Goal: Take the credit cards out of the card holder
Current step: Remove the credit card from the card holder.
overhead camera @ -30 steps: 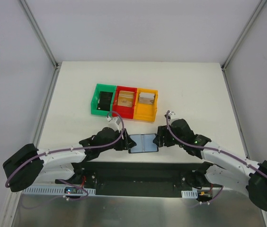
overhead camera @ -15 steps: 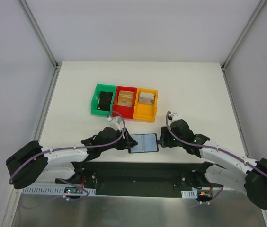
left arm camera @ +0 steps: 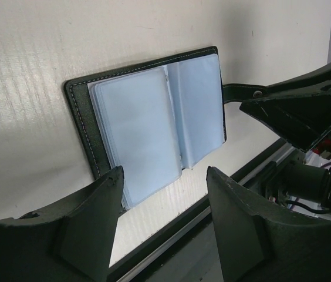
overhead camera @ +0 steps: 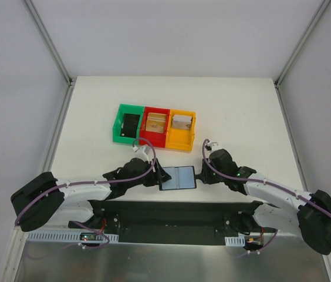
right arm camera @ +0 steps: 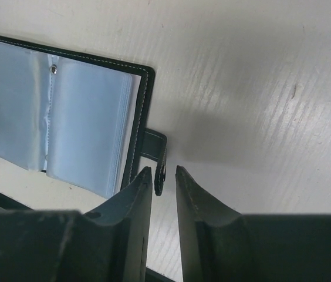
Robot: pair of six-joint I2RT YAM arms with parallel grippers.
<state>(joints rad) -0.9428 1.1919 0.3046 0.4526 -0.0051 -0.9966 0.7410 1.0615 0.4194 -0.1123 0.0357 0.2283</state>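
The card holder (overhead camera: pixel 177 177) lies open and flat on the table near the front edge, its pale blue sleeves (left arm camera: pixel 154 123) facing up. My left gripper (overhead camera: pixel 157 175) sits at its left edge, open (left arm camera: pixel 164 173), fingers low over the table with nothing between them. My right gripper (overhead camera: pixel 198 174) is at the right edge. Its jaws (right arm camera: pixel 164 170) stand narrowly apart, with the card holder's black snap strap (right arm camera: pixel 156 154) between the tips and a thin gap still showing. A tan object lies in the red bin (overhead camera: pixel 155 122) and a pale grey one in the orange bin (overhead camera: pixel 181 123).
Three bins stand in a row behind the card holder: green (overhead camera: pixel 118 126) with a black object inside, red (overhead camera: pixel 156 109), and orange (overhead camera: pixel 183 112). The black base plate (overhead camera: pixel 171 214) of the arms runs along the near table edge just in front of the card holder.
My right gripper's jaws have narrowed around the strap. The left jaws have widened a little. The card holder has stayed in place.
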